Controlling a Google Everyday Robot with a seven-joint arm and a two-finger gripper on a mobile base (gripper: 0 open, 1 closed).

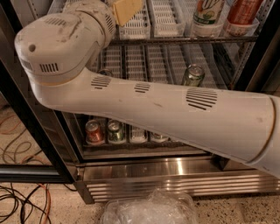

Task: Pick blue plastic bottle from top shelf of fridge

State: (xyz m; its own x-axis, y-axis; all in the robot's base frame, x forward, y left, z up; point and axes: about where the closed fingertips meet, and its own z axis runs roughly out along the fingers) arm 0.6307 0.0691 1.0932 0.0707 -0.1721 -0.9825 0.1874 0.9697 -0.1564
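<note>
- My gripper is out of view, up past the front wire of the dark metal top shelf [175, 39] and beyond the upper edge, so I cannot tell whether it is spread or pressed together.
- The nearest part of me that shows is a tan flat-sided wrist piece [124, 9]. It lies in front of the white slotted plastic lane trays [166, 17] on that shelf.
- My thick white plastic arm [153, 105], with dark vent slots, bends at a rounded joint housing [57, 43] by the shelf's left end. From there it slants down and rightward below the shelf.
- The blue plastic bottle does not show; I cannot tell where it stands.
- At the shelf's right end stands a clear bottle with a green-and-white label [208, 15], with a red-labelled bottle [240, 15] just beside it.
- On the rack under the top shelf, an upright green metal can [193, 74] shows just above my arm.
- Lower still, a red can [94, 131], a second green can [115, 131] and a pale can [138, 133] stand in a row.
- Far below the shelf are the stainless-steel fridge [175, 168] with its ribbed base grille [175, 188], crumpled clear plastic wrap [148, 208] and loose black and orange cables [22, 201].
</note>
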